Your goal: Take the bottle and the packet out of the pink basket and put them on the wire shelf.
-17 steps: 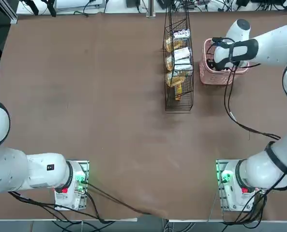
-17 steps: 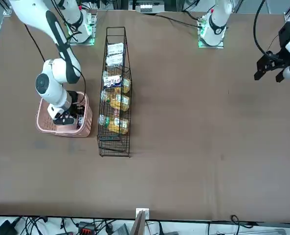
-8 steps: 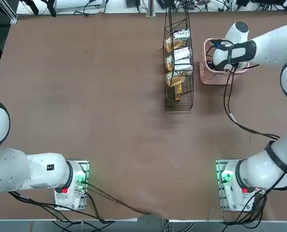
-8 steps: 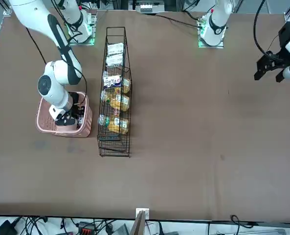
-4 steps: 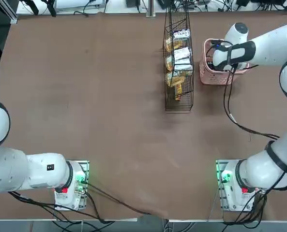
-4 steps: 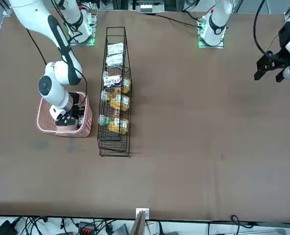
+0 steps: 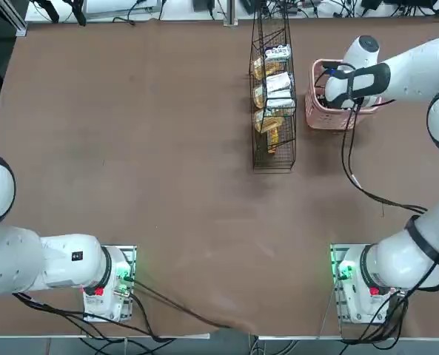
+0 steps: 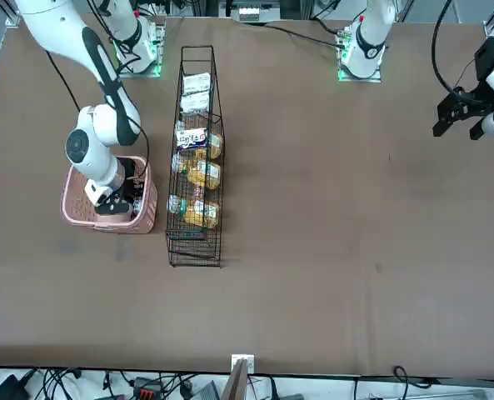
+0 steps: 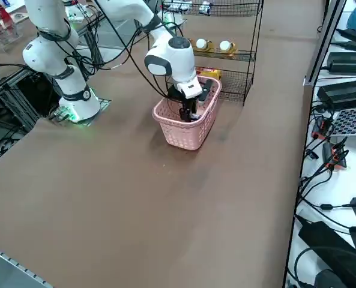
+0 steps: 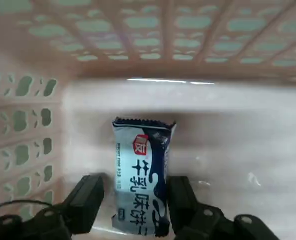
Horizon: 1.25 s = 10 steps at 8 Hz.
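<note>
So the right pincer [image 10: 136, 187] is down inside the pink basket [image 8: 76, 208], fingers apart, one on each side of the white packet [image 10: 133, 150]. It isn't clamped on it: there's a visible gap along one long edge, and on the other side the finger is really close, can't tell if it's touching. The packet lies flat on the basket floor, pale on one side, with a dark blue strip down the other, dark characters and a little red badge.

The arm [image 8: 105, 83] comes over the basket rim from the upper left of the front view, and the basket is on the tabletop [image 8: 330, 250] at that frame's left. From overhead it's at the upper right.

Just beside it is the tall black wire shelf [image 8: 195, 254], left of centre up front, with a strip of tabletop between them. There are white packets [image 8: 195, 102] near its top in the front view, plus another with dark blue print [image 8: 192, 138] below those. The side view gets two amber bottles [image 9: 203, 45] with white caps on a tier, upper centre, and a yellow-orange packet [image 9: 209, 72] lower down. Can't tell whether either bottle is the task's one.
</note>
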Motion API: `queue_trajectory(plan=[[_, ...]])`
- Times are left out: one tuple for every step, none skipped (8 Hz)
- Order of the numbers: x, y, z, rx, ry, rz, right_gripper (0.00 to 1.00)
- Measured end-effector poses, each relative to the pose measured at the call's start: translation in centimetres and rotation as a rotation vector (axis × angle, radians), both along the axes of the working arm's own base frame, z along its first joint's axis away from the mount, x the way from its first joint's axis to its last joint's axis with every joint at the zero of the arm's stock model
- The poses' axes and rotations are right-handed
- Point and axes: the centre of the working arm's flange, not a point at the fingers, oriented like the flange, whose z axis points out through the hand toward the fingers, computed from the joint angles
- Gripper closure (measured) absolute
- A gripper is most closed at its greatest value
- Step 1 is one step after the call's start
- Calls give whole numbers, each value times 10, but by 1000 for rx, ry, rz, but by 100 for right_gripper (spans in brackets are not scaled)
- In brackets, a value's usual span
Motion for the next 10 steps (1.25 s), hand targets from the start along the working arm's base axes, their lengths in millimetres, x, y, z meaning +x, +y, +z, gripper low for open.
queue_trajectory(plan=[[0, 0, 0, 0, -1, 0, 28], [1, 0, 0, 0, -4, -1, 33], [1, 0, 1, 0, -5, -1, 37], [1, -1, 1, 0, -7, -2, 47], [2, -1, 3, 0, -10, -2, 52], [2, -1, 3, 0, -11, -2, 56], [2, -1, 5, 0, -14, -2, 57], [3, -1, 6, 0, -17, -2, 57], [4, -1, 9, 0, -16, -2, 57], [5, -1, 15, 0, -6, 0, 57]])
